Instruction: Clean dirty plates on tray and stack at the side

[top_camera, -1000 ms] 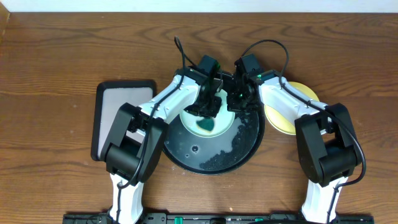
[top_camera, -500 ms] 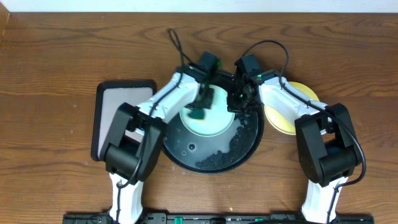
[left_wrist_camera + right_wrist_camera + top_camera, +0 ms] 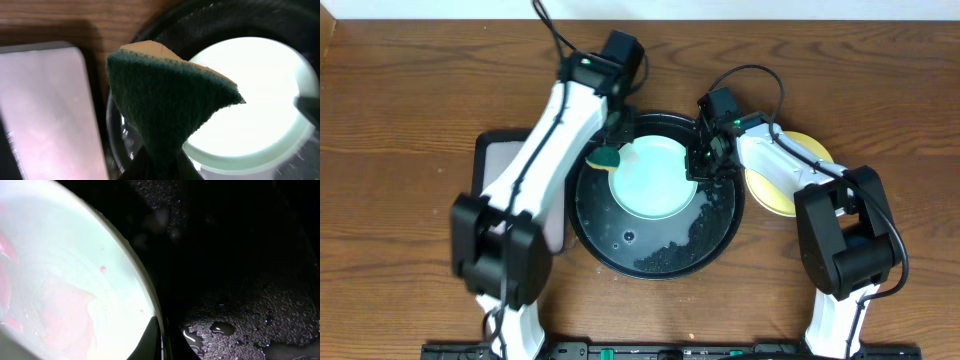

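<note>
Left gripper [image 3: 159,167] pinched a green tan-backed foam sponge [image 3: 165,100]. Right gripper [image 3: 704,160] sat at the mint-blue round plastic plate [image 3: 655,180] rim; its jaws were shut on the rim.

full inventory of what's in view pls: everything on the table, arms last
round tray: 1, glossy black, table centre
mint plate: 1, pale mint, on the round tray, toward its far side
yellow plate: 1, pale yellow, on the table right of the round tray, partly under the right arm
rectangular tray: 1, black rim, grey-white inside, left of the round tray, partly hidden by the left arm
sponge: 1, green with a yellow back, over the round tray's left rim
grit and droplets: scattered, dark, near-right part of the round tray
table: 1, brown wood
left gripper: shut on the sponge
right gripper: at the mint plate's right rim, apparently pinching it
</note>
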Tool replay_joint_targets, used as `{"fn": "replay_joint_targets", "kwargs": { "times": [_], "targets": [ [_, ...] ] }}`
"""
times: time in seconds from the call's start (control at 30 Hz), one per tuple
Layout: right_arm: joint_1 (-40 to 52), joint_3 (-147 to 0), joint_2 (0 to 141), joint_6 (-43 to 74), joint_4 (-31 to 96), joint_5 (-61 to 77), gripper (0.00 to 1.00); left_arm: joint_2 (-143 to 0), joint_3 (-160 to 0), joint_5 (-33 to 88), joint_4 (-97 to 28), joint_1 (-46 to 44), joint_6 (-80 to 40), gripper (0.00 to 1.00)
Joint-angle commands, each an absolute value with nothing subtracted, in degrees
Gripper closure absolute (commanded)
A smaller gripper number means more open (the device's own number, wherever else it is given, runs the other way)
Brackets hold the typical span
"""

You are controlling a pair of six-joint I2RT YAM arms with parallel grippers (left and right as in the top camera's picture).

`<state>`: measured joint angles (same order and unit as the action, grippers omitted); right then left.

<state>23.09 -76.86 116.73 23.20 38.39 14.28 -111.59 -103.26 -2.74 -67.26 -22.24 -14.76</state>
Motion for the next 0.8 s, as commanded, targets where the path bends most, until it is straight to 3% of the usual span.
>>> {"fn": "replay_joint_targets", "kwargs": {
  "times": [0.0, 0.23, 0.77],
  "targets": [
    [23.7, -75.2, 116.7, 21.5, 40.4, 14.2, 0.99, -106.0, -105.3, -2.3, -69.0, -20.2, -13.8, 0.92],
    [26.4, -75.2, 109.6, 20.1, 42.7, 7.3, 0.99, -103.4, -105.2, -2.3, -70.0, -16.8, -13.8, 0.92],
    [42.9, -75.2, 92.3, 20.2, 51.2, -32.9, 0.99, -103.5, -105.2, -2.4, -71.8, -15.9, -13.8, 0.92]
  ]
}}
